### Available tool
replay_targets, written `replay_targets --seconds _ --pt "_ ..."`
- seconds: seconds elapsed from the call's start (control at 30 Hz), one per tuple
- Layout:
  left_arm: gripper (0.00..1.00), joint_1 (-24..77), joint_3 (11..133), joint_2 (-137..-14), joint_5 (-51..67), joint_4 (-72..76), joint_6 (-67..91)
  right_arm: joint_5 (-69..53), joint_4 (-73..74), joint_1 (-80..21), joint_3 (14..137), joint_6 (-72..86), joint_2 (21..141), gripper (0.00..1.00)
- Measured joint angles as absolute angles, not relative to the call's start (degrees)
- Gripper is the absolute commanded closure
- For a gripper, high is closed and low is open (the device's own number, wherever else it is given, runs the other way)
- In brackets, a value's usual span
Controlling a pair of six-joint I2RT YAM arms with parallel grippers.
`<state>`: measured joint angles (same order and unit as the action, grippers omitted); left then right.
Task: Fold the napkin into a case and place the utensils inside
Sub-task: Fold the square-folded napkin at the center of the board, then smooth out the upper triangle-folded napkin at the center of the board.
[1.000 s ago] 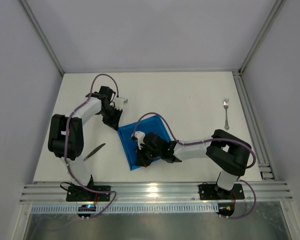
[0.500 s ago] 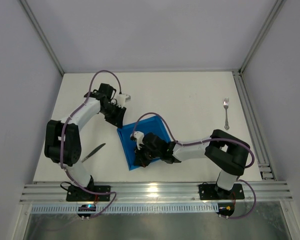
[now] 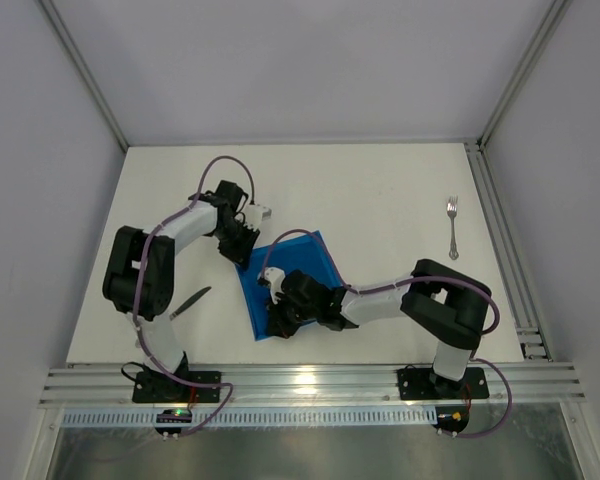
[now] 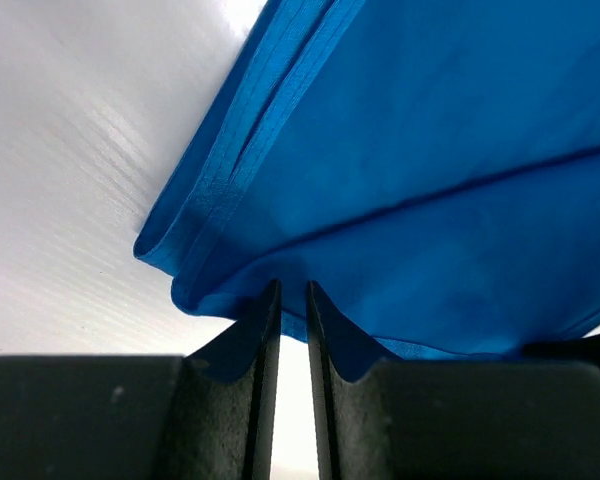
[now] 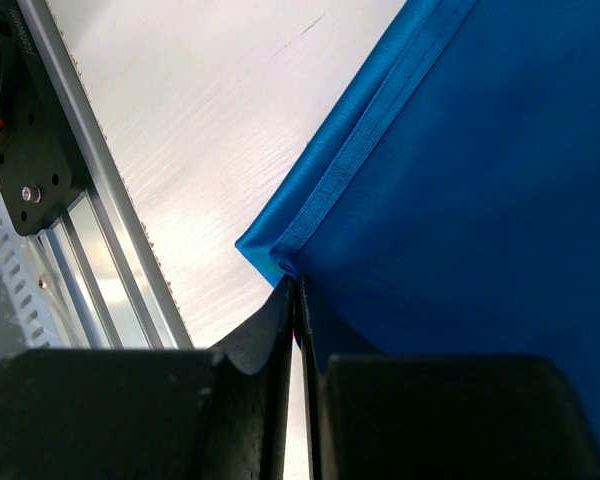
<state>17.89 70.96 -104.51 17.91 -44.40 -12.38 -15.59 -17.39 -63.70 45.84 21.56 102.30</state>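
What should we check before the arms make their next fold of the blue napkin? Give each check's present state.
1. Right tool shut on the bright blue cloth napkin's near corner: ok.
2. Left tool gripping the napkin's far edge: cannot tell; its jaws stand nearly shut at the hem.
3. Napkin already a narrow case: not ok; it lies broad.
4. Slim silver metal fork clear of the cloth: ok, far right.
5. Slim dark grey knife-like piece clear of the cloth: ok, left of it.
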Motion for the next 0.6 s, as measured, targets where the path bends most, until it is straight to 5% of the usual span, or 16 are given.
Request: replay_targets --seconds 0.13,0.33,0.6 --pt "0.84 17.89 69.73 -105.84 16.19 -44.21 -12.40 -15.55 -17.52 -63.70 45.87 21.71 102.30 0.84" --pt "0.84 17.89 69.69 -106.54 15.31 -43.48 -12.40 -15.07 -15.68 -63.88 46.39 21.65 100.95 0.61" --pt "0.84 17.91 69.71 -106.54 15.16 -43.29 -12.40 -10.28 -8.71 -63.86 46.39 21.41 86.91 0.58"
